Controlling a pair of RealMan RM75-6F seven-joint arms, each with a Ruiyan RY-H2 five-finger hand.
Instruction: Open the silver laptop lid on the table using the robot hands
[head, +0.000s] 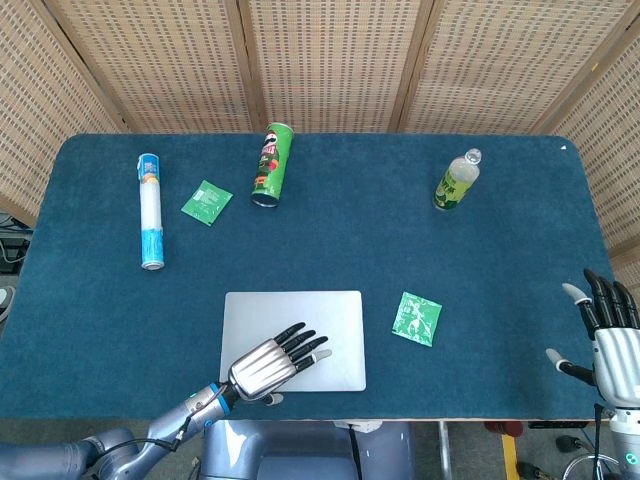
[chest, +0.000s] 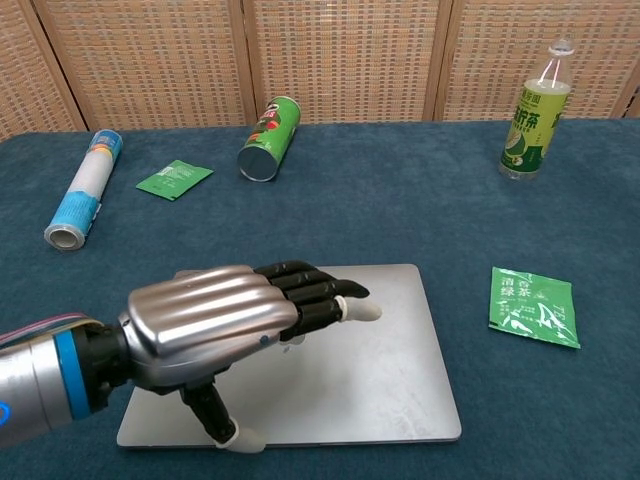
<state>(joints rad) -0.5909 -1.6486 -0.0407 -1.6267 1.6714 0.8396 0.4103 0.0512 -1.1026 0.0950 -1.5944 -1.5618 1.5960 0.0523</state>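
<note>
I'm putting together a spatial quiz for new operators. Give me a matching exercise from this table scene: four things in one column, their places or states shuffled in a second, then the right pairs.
Things:
1. silver laptop
2. green chip can
3. green tea bottle
4. left hand

Places or states:
A. standing upright, far right of the table
B. spread over the laptop's lid near its front edge
C. lying on its side at the far middle
D. lid closed, flat at the near edge

Pairs: 1-D, 2-C, 3-A, 4-B
</note>
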